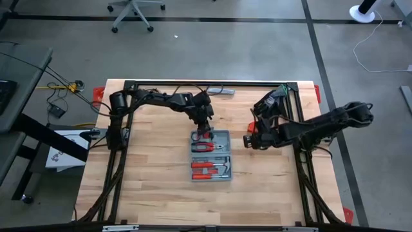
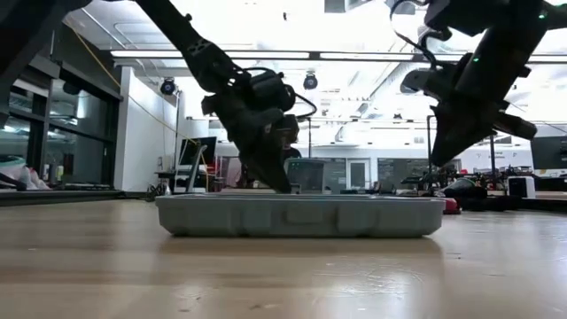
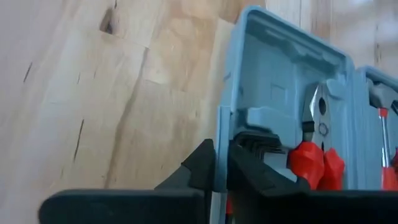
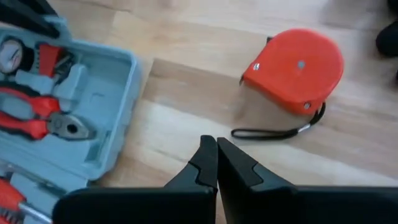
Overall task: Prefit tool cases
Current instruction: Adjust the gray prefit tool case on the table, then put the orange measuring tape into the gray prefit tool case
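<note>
- Your left gripper sits at the far edge of the open tool case, with its fingers astride the case's rim: one outside the wall, one inside beside the red-handled pliers. The fingers stand only a little apart; you cannot tell from these views whether they pinch the wall or merely straddle it.
- Your right gripper is fully closed and holds nothing. It hangs above the table, off the case's right side and toward the table's right edge.
- You'll find the grey-blue tool case lying open and flat near the middle of the table, both halves up, with red-handled tools seated in each half.
- You can see an orange tape measure with a black wrist loop lying on the bare wood, apart from the case and just beyond the right gripper's tips.
</note>
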Controlling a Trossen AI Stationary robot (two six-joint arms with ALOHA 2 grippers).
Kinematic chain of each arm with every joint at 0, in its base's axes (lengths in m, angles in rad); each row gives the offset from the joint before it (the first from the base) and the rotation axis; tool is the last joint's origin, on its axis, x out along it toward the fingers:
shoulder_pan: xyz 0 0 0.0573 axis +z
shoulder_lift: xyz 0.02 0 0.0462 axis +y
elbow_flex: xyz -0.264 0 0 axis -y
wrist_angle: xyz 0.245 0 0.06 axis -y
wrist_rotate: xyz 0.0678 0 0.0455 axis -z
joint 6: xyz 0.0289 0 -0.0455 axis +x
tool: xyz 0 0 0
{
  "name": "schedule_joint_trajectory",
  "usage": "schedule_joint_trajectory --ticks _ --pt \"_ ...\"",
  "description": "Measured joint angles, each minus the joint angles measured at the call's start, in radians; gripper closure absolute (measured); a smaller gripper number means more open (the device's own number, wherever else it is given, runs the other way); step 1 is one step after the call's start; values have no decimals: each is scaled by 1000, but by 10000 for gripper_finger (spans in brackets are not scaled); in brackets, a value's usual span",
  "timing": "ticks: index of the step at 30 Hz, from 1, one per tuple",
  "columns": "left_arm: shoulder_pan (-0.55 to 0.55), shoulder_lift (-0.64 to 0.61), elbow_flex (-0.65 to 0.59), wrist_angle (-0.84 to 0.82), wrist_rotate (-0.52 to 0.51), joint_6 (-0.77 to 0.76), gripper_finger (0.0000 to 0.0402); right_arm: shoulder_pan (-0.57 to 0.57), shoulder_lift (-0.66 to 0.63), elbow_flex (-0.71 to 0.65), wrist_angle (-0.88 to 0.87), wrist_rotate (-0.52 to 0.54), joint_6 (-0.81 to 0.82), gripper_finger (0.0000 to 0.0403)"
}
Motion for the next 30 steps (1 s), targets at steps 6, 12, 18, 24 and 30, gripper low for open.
schedule_joint_trajectory --ticks 6,12,18,24,30 --pt "29 -23 -2 -13 -14 -40 324 -73 -19 0 -1 -6 -49 385" --pt "50 -69 -2 -6 41 -59 251 -135 -44 0 5 -20 -134 320" --pt "57 -110 -2 5 116 -117 180 -189 -44 0 14 -54 -191 258" --pt "41 -153 -2 13 230 -177 149 -217 -44 0 19 -66 -291 213" --pt "11 -197 -2 11 350 -196 147 -265 -44 0 -32 -97 -557 172"
